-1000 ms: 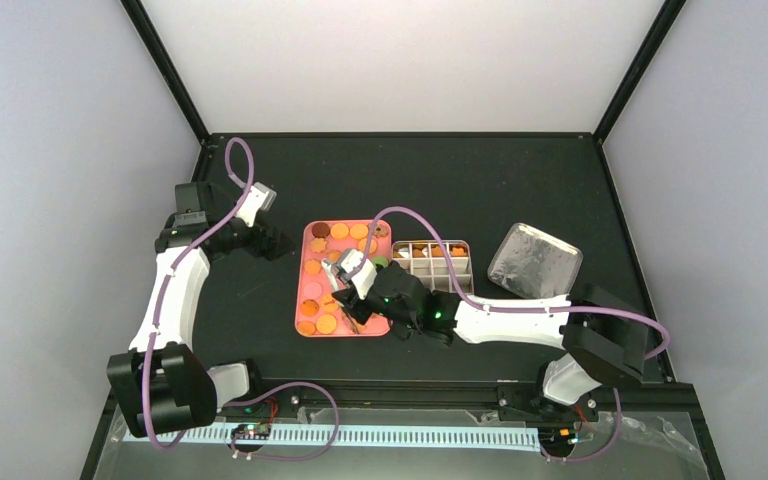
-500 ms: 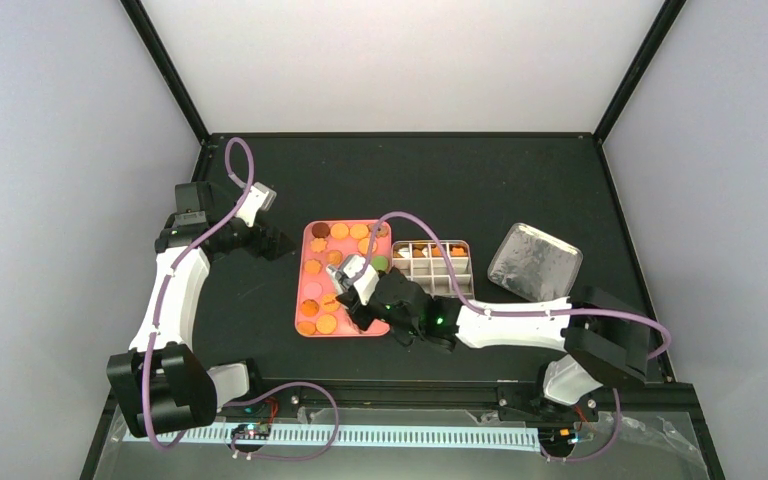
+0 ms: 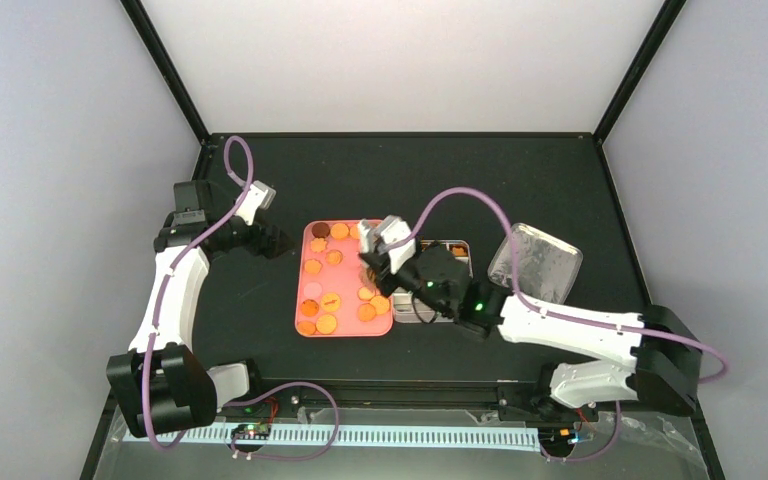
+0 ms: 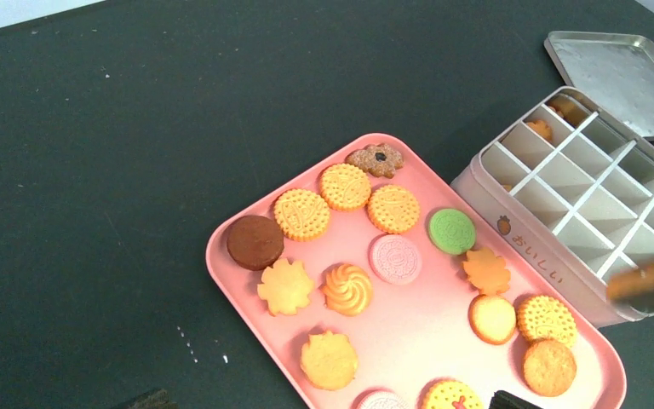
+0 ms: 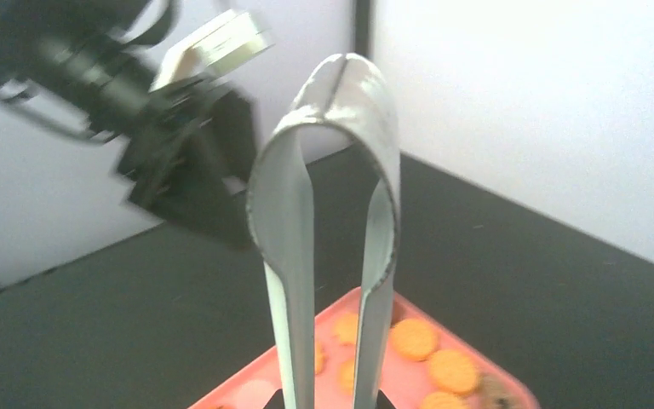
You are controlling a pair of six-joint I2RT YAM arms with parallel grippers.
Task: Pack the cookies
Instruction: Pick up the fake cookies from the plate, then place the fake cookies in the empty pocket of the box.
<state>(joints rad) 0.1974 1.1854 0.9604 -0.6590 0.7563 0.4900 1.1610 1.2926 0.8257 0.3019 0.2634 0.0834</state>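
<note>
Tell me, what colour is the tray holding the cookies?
The tray is pink, seen best in the left wrist view.

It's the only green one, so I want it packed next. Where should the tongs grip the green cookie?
Pinch the green cookie across its rim with the tongs, from straight above: it lies flat on the tray, with a gap all round it.

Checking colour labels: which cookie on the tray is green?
The round cookie by the tray edge nearest the tin, beside a pink one. All others are orange, pink or brown.
</note>
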